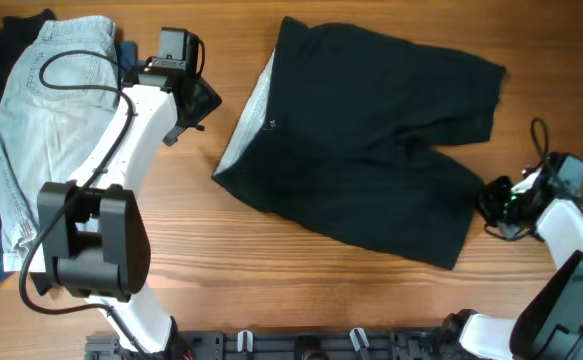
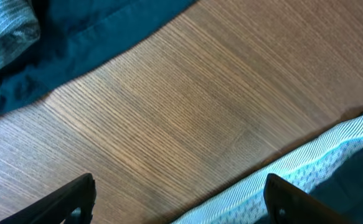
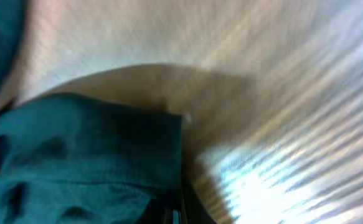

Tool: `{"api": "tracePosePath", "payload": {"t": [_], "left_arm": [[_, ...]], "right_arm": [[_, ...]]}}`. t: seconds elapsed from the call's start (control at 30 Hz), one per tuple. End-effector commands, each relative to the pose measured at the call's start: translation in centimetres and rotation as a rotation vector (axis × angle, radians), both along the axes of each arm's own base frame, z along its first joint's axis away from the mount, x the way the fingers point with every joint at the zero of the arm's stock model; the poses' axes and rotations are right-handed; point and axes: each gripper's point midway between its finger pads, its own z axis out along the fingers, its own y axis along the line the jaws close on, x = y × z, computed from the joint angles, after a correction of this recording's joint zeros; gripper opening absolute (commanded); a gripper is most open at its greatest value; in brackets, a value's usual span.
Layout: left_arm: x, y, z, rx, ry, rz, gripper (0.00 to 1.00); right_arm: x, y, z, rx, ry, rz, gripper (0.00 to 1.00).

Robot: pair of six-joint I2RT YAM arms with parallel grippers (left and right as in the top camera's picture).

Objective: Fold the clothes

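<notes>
Beside the dark shorts [image 1: 371, 140], left hand [image 1: 198, 108] spreads wide; right hand [image 1: 493, 200] grip untellable, blurred.

Log: I see bare wooden table [image 1: 301, 275], grain running left to right | black rail [image 1: 271, 346] along its near edge, small metal clips on it

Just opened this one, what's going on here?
Two robot arms are working on a pair of dark shorts spread out on the table, with the striped inner waistband turned out. The left claw hovers open over the wood beside that waistband, holding nothing. The right claw is at a leg hem at the opposite end; its blurred view doesn't show whether it grips. No fold is made yet. Light jeans lie piled with other clothes at the left.
</notes>
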Motion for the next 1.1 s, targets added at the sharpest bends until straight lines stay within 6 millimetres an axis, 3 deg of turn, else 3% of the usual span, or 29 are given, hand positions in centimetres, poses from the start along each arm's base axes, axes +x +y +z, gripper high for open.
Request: {"api": "tracePosePath", "payload": {"t": [0.0, 0.03, 0.1, 0.2, 0.27, 0.33, 0.4, 0.5, 0.57, 0.67, 0.7, 0.8, 0.87, 1.0, 1.03, 1.07], "left_arm": [[0.0, 0.1, -0.1, 0.000, 0.000, 0.002, 0.83], [0.0, 0.1, -0.1, 0.006, 0.005, -0.016, 0.79], [-0.1, 0.1, -0.1, 0.024, 0.015, -0.075, 0.70], [0.2, -0.1, 0.0, 0.033, 0.007, -0.126, 0.66], [2.5, -1.9, 0.9, -0.006, -0.091, -0.264, 0.61], [5.6, -4.6, 2.8, -0.040, -0.250, -0.433, 0.56], [8.7, -7.4, 5.1, -0.009, -0.429, -0.569, 0.65], [10.8, -10.7, 5.5, -0.025, -0.549, -0.664, 0.69], [11.6, -14.0, 4.3, -0.109, -0.609, -0.745, 0.71], [12.5, -16.3, 1.5, -0.147, -0.620, -0.755, 0.76], [13.0, -17.2, -0.5, -0.163, -0.609, -0.755, 0.82], [14.1, -18.9, -3.9, -0.196, -0.580, -0.763, 0.99], [14.6, -20.2, -5.2, -0.215, -0.575, -0.786, 1.00], [14.9, -21.6, -5.6, -0.197, -0.589, -0.796, 0.97], [14.8, -21.7, -6.1, -0.188, -0.584, -0.793, 0.95], [14.6, -22.0, -6.9, -0.190, -0.569, -0.798, 0.84]], "right_arm": [[1.9, -0.5, 2.3, -0.045, -0.058, 0.122, 0.34], [2.0, -0.6, 3.2, -0.046, -0.045, 0.151, 0.63], [2.1, -0.5, 5.4, -0.026, -0.027, 0.165, 0.75], [3.4, -0.2, 9.5, -0.029, -0.087, 0.233, 0.84], [5.0, 0.7, 11.2, -0.060, -0.135, 0.295, 0.88], [5.8, 2.0, 11.4, -0.069, -0.152, 0.341, 0.88], [6.4, 4.0, 11.5, -0.074, -0.159, 0.397, 0.89], [6.6, 5.3, 11.4, -0.073, -0.156, 0.437, 0.90], [6.3, 5.4, 11.3, -0.066, -0.147, 0.439, 0.90], [5.8, 5.6, 11.1, -0.055, -0.126, 0.441, 0.90], [5.5, 5.7, 11.0, -0.048, -0.114, 0.441, 0.90], [5.3, 5.7, 10.9, -0.046, -0.102, 0.440, 0.90], [5.3, 5.7, 10.9, -0.048, -0.101, 0.439, 0.90], [5.4, 5.6, 10.9, -0.049, -0.103, 0.439, 0.90], [5.4, 5.6, 10.9, -0.050, -0.104, 0.439, 0.90], [5.4, 5.6, 10.9, -0.050, -0.104, 0.439, 0.90]]}}
